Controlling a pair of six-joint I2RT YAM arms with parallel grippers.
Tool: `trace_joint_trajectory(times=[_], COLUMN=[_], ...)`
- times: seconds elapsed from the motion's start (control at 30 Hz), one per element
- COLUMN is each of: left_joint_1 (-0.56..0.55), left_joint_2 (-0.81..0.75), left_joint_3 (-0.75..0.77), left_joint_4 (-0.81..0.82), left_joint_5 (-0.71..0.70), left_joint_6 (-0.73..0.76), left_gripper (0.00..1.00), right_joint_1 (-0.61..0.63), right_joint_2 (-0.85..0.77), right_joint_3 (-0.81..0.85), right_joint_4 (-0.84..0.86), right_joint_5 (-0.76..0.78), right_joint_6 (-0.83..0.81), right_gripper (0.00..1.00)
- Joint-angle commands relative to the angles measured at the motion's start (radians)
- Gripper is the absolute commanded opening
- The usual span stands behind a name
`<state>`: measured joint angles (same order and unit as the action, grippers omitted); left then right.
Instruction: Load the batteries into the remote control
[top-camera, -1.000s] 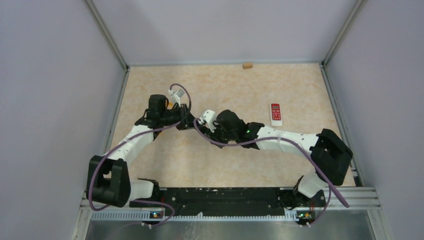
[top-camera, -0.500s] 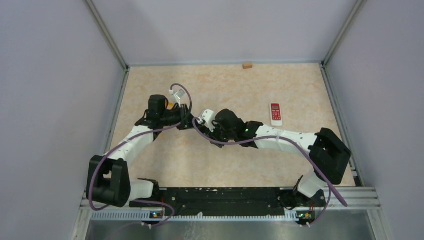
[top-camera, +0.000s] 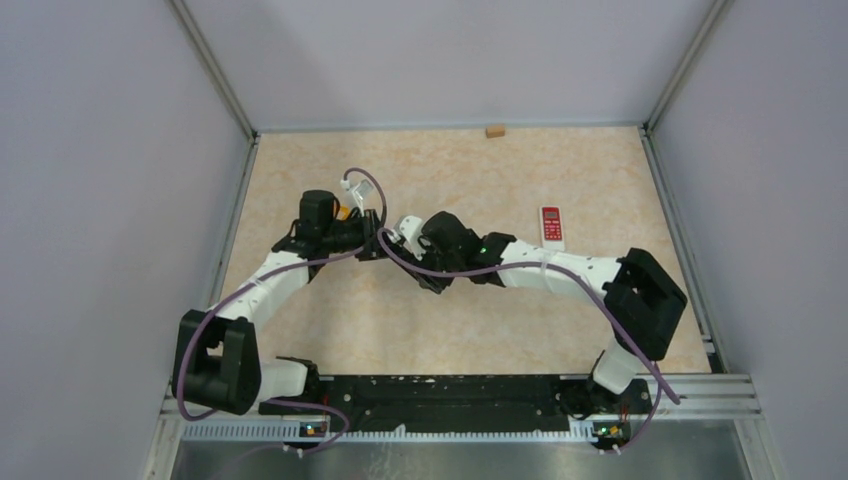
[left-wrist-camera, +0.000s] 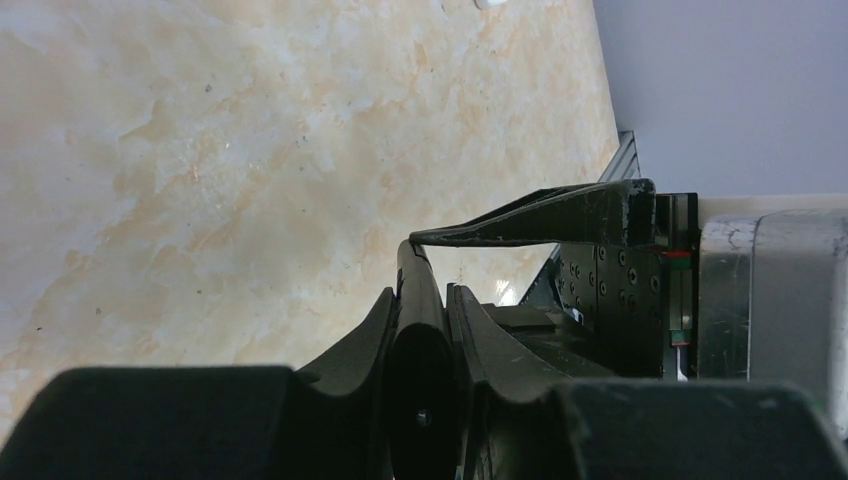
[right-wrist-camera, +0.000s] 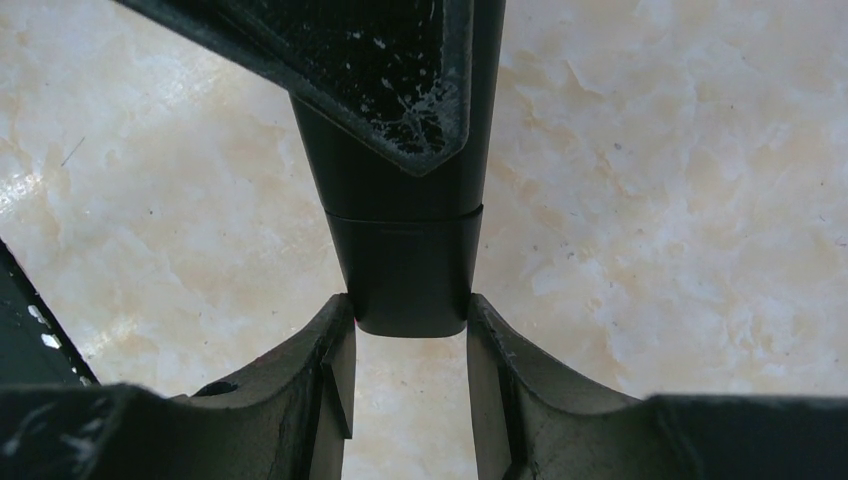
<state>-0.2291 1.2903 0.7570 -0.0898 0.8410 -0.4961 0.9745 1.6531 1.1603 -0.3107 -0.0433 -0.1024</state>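
Observation:
A black remote control (left-wrist-camera: 418, 330) sits edge-on between my left gripper's (left-wrist-camera: 420, 290) fingers, which are shut on it a little above the table. In the right wrist view the remote's narrow end (right-wrist-camera: 408, 270) lies between my right gripper's (right-wrist-camera: 410, 315) fingertips, which touch it on both sides. One left finger (right-wrist-camera: 385, 70) crosses above it. In the top view the two grippers meet left of centre, the left gripper (top-camera: 372, 244) and the right gripper (top-camera: 396, 244) tip to tip. The batteries are out of view.
A white remote with a red face (top-camera: 551, 226) lies on the table at the right. A small wooden block (top-camera: 494, 130) lies at the back edge. Metal rails and grey walls close in the beige table (top-camera: 460, 320).
My right arm has shifted a little, its gripper still at the remote's end. The left arm has hardly moved.

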Motion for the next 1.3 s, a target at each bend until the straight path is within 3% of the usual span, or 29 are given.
trace_joint_trajectory(times=[0.0, 0.3, 0.53, 1.27], left_joint_1=[-0.041, -0.041, -0.041, -0.025], left_joint_2=[-0.008, 0.08, 0.159, 0.284], left_joint_3=[0.039, 0.056, 0.095, 0.141], left_joint_4=[0.019, 0.148, 0.141, 0.105], left_joint_5=[0.25, 0.354, 0.336, 0.226], left_joint_6=[-0.099, -0.256, -0.266, -0.265], left_gripper=[0.0, 0.0, 0.0, 0.0], right_joint_1=[-0.023, -0.026, -0.028, -0.029], right_joint_2=[0.028, 0.024, 0.003, -0.029], right_joint_3=[0.079, 0.139, 0.16, 0.176], right_joint_4=[0.09, -0.074, -0.192, -0.29], right_joint_5=[0.008, 0.028, 0.026, 0.098], right_joint_6=[0.034, 0.046, 0.052, 0.062], right_gripper=[0.29, 0.37, 0.41, 0.49])
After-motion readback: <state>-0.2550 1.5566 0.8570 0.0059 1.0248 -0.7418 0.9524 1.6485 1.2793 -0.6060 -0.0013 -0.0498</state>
